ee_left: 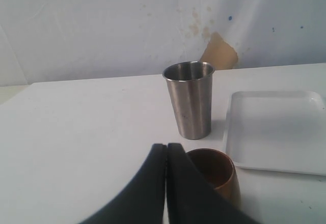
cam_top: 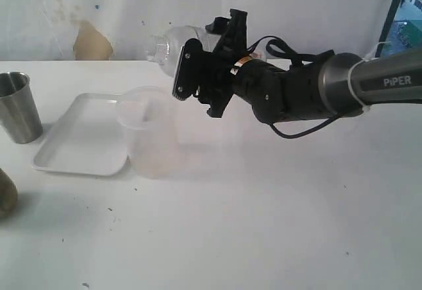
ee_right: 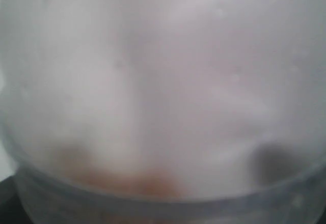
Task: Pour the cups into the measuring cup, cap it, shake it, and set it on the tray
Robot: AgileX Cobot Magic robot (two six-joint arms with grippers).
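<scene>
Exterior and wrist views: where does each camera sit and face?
Exterior: off the arms, faces table; shows right arm, right tool holding cap.
Left wrist: on left arm, faces tumbler, brown cup, tray; shut left tool shows.
Right wrist: against blurred clear plastic; right tool's tips show at the bottom corners.
Shared: exterior and left wrist see tumbler, tray.

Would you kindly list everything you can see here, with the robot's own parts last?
table: one, white, under everything.
tumbler: one, steel, upright on the table, left of the tray.
brown cup: one, brown, upright beside the tumbler, just beyond the left gripper.
tray: one, white, flat on the table between tumbler and measuring cup.
measuring cup: one, hazy clear, upright at the tray's right edge, uncapped.
cap: one, clear dome, tipped sideways in the right gripper, above the measuring cup.
left gripper: one, black, shut, empty, raised near the brown cup.
right gripper: one, black, holding the cap.
</scene>
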